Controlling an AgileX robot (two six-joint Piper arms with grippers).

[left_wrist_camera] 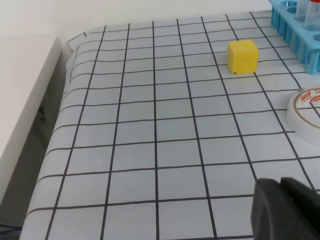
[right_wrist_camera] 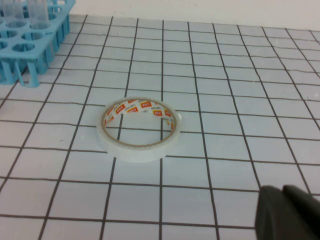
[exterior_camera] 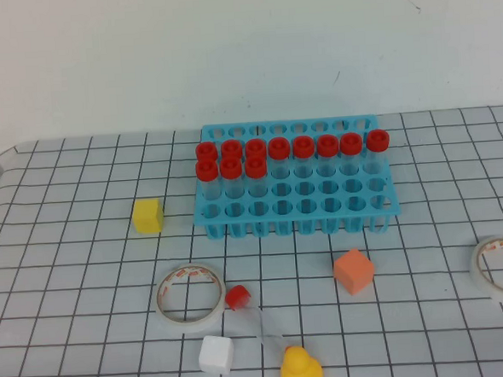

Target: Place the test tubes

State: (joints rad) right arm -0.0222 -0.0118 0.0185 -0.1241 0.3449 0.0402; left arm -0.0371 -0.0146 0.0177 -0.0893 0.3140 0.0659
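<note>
The one loose test tube lay on its side on the desk, nearer me than the blue rack and a little to its left. Its red cap sat just beside a tape roll, and its clear end pointed at a yellow duck, with a white cube close by. The rack itself held eleven red-capped tubes upright: eight along one row, and three more in the next row toward me, at the rack's left end. An orange cube stood just in front of the rack's right half, and a yellow cube stood just off its left side.

My left fingers hung low over the desk, left of the rack and nearer me, pressed together on nothing. My right fingers hung the same way to the rack's right, also together and empty, with a second tape roll lying flat between them and the rack's corner.
</note>
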